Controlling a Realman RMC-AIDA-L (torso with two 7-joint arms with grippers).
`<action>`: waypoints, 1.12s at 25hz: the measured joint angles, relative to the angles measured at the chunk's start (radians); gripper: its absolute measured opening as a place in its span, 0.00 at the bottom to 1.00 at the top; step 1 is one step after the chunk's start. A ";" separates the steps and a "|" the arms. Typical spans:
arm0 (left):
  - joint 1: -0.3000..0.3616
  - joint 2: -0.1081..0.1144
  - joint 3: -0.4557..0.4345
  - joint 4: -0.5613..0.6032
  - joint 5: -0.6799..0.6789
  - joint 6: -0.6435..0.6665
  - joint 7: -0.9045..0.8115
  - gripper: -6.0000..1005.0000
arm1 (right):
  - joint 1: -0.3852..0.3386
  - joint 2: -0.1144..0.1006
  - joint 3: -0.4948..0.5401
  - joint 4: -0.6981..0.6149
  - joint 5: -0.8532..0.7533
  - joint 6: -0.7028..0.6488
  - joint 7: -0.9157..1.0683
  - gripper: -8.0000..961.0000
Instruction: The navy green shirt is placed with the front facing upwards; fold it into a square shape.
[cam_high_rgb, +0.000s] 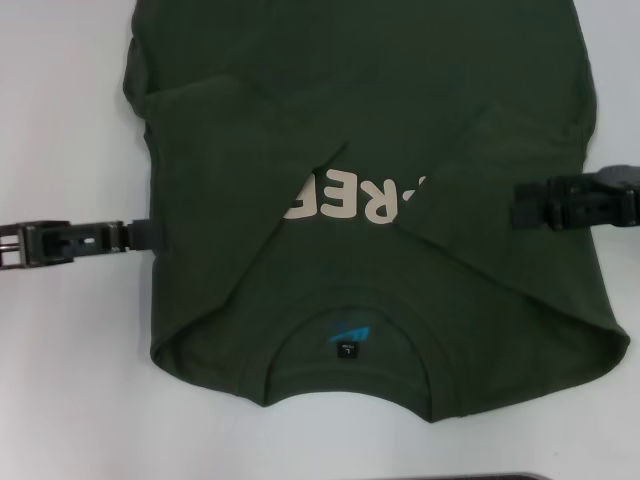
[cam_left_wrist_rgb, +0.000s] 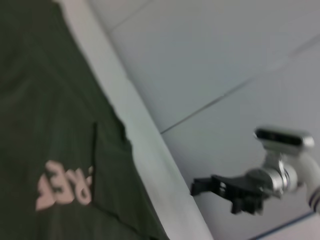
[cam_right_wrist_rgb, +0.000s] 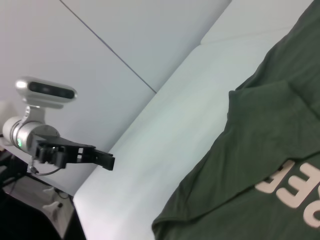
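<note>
shirt: navy green shirt (cam_high_rgb: 370, 190) flat on white table (cam_high_rgb: 60, 120), collar toward robot, blue neck label (cam_high_rgb: 348, 340) showing
folds: both sleeves turned inward over chest, covering part of cream lettering (cam_high_rgb: 355, 198)
left gripper (cam_high_rgb: 140, 235): at shirt's left edge, tip by the fabric; jaw state can't tell
right gripper (cam_high_rgb: 520, 205): over shirt's right edge, level with lettering; jaw state can't tell

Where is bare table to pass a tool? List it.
Free: white table left of the navy green shirt, above the left tool; also below it, and the strip under the collar. Crowded: the centre, all shirt; right tool over its right edge.
</note>
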 joint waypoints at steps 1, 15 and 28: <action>0.000 0.000 0.000 0.000 0.000 0.000 0.000 0.87 | -0.005 -0.001 0.002 0.001 0.000 -0.008 0.007 0.93; 0.030 0.026 -0.011 0.118 0.219 -0.128 -0.276 0.85 | -0.044 0.008 0.036 0.011 -0.002 0.014 0.053 0.89; 0.025 0.011 -0.005 0.169 0.307 -0.247 -0.290 0.85 | -0.047 0.008 0.059 0.023 -0.002 0.043 0.054 0.89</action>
